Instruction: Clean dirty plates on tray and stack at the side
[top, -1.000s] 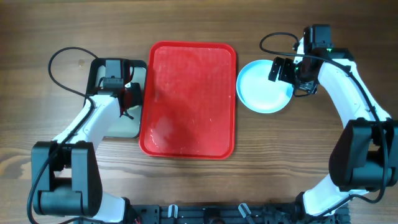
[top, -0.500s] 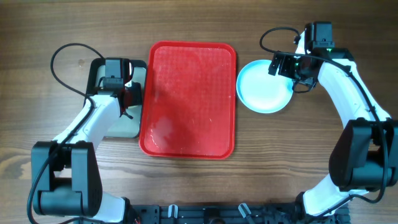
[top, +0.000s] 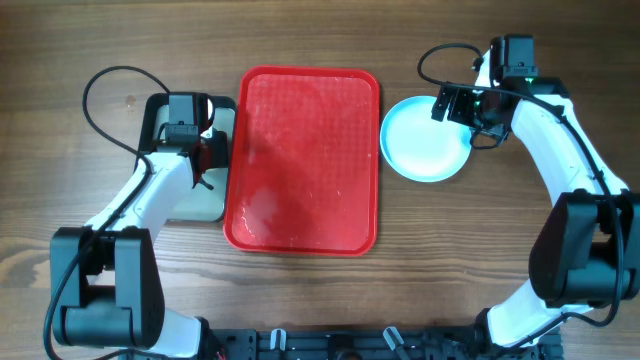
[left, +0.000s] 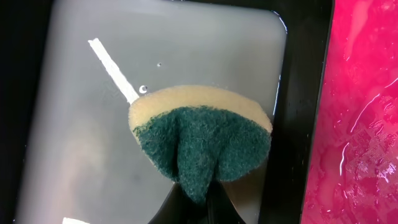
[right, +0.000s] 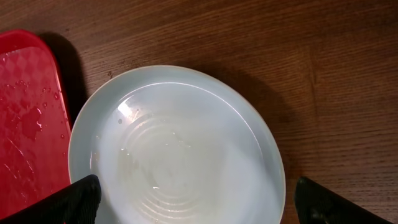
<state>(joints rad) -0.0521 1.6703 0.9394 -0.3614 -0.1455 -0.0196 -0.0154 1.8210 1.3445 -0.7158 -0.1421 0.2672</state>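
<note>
The red tray (top: 300, 160) lies mid-table, wet, with no plate on it; its edge also shows in the wrist views (left: 367, 112) (right: 28, 118). A pale aqua plate (top: 425, 138) (right: 180, 143) rests on the wood right of the tray, wet and free of red smears. Whether other plates lie under it I cannot tell. My right gripper (top: 462, 110) (right: 198, 208) hangs open above the plate's right part, fingertips (right: 74, 199) wide apart and holding nothing. My left gripper (top: 205, 152) (left: 198, 199) is shut on a green and yellow sponge (left: 202, 140).
A dark grey metal tray (top: 190, 205) (left: 74, 124) holding cloudy water sits against the red tray's left side, under the sponge. Black cables loop over the table behind both arms. Bare wood surrounds the plate.
The right gripper has lifted slightly back off the plate's right edge and then held still. The left gripper and sponge have stayed put.
</note>
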